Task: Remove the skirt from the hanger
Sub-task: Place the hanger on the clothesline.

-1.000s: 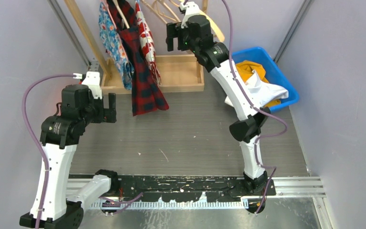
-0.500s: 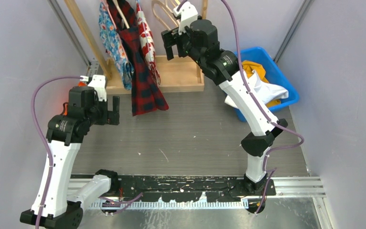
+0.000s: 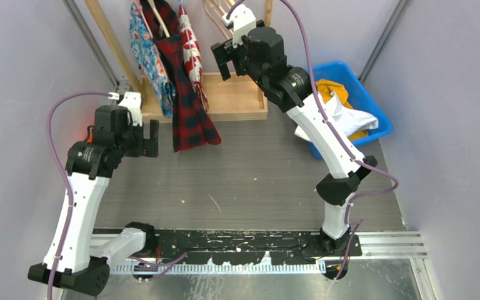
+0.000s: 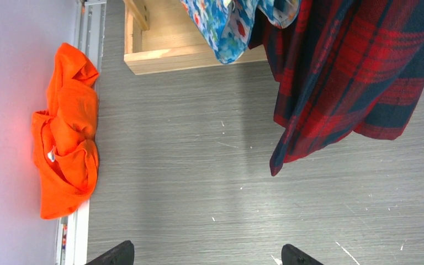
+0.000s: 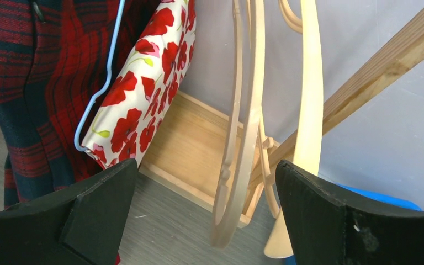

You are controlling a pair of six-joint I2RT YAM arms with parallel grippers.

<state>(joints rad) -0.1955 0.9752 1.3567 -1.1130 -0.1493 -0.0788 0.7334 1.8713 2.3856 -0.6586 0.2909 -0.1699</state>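
Both jaws wide open and empty. Left gripper [image 3: 144, 140] is just left of the red plaid skirt [image 3: 189, 107]; right gripper [image 3: 226, 55] is near bare wooden hangers [image 5: 249, 110]. Skirt hangs on the wooden rack [image 3: 234, 95].

No legible text, label, brand or number anywhere in view.

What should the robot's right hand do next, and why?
Probably shift the open right gripper left toward the poppy-print garment. Its jaws frame only bare wooden hangers, while the garment hangs just beside them, not gripped.
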